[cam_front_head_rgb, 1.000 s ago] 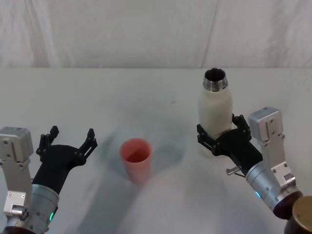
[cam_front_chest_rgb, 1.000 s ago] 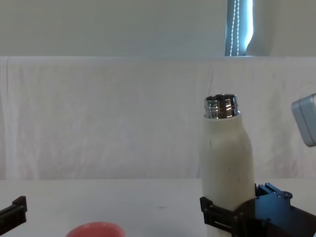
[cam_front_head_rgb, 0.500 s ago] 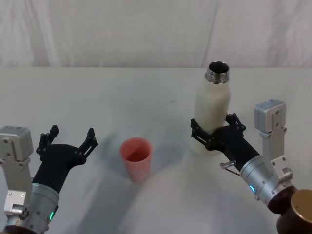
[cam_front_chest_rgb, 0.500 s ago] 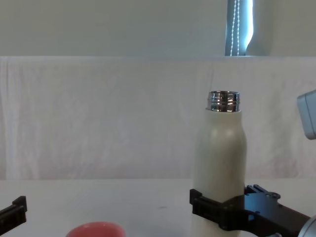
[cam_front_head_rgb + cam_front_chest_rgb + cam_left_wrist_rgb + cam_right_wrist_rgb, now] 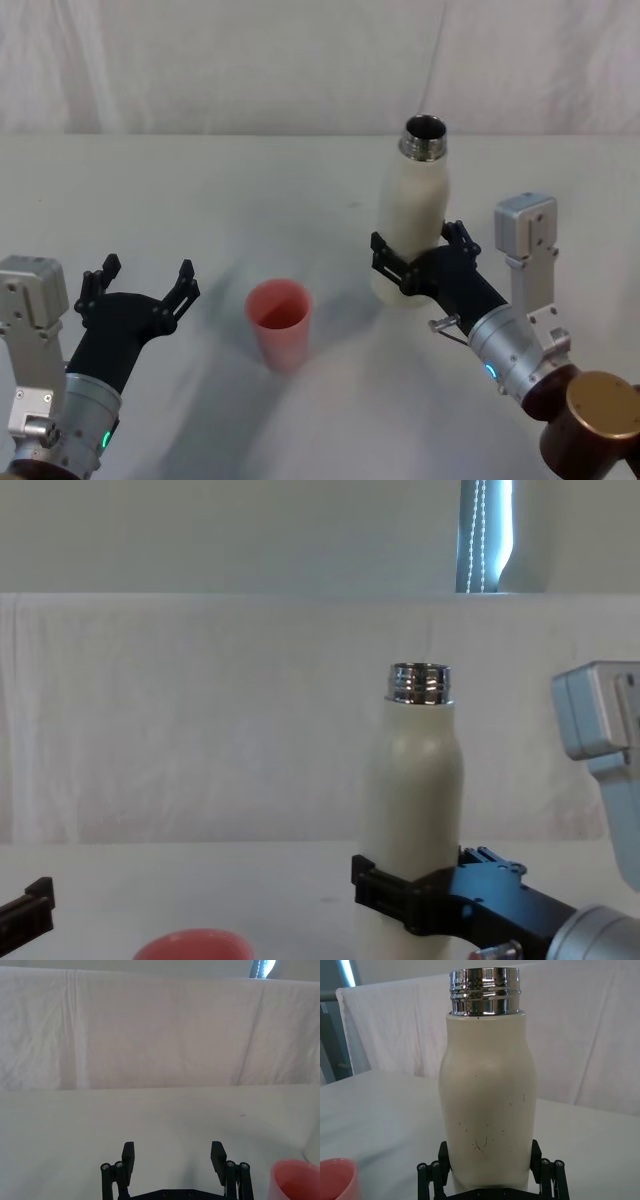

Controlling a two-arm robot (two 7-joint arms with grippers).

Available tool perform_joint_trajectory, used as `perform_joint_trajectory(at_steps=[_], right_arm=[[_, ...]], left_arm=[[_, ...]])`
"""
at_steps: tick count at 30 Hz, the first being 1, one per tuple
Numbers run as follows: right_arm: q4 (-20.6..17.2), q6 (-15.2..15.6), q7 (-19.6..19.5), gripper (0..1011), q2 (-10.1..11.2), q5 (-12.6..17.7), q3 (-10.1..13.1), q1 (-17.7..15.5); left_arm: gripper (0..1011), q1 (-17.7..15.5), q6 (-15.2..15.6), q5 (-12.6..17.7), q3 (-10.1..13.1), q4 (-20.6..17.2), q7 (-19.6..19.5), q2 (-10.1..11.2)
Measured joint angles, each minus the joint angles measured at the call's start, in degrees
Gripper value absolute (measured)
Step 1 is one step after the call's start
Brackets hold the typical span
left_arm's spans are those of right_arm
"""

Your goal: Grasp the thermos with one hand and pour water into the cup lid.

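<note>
Two claws are over the pale counter [image 5: 200, 200], one on each side of a small pink cup lid [image 5: 280, 322] that stands upright with its open mouth up. On the robot's right, the right claw [image 5: 415, 262] is clamped on the lower body of the thermos [image 5: 412, 215], one black finger on each side, as the right wrist view [image 5: 492, 1175] shows with the cream bottle [image 5: 487, 1105] seated between them. The thermos stands nearly upright, leaning slightly, its shiny threaded steel neck uncapped and open at the top; in the chest view [image 5: 412, 810] it rises well above the cup lid's rim [image 5: 190, 946]. The cup lid sits near the thermos, to its left, apart from it. The left claw [image 5: 140, 283] hovers to the left of the cup lid with its fingers spread apart, gripping nothing [image 5: 172, 1157].
</note>
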Motion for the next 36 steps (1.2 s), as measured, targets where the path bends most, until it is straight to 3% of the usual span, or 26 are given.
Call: perform_joint_trajectory(at_steps=[16,36], right_arm=[[4.7,-0.3,-0.7,951,-1.4,-0.7,-1.4,3.7],[6.2,0.3,-1.5,951,-2.0,-1.5,-2.0,4.5]], left_arm=[[1001,0.0,0.0,0.0,0.0,0.0,0.0,0.0],[1001,0.0,0.0,0.0,0.0,0.0,0.0,0.0]])
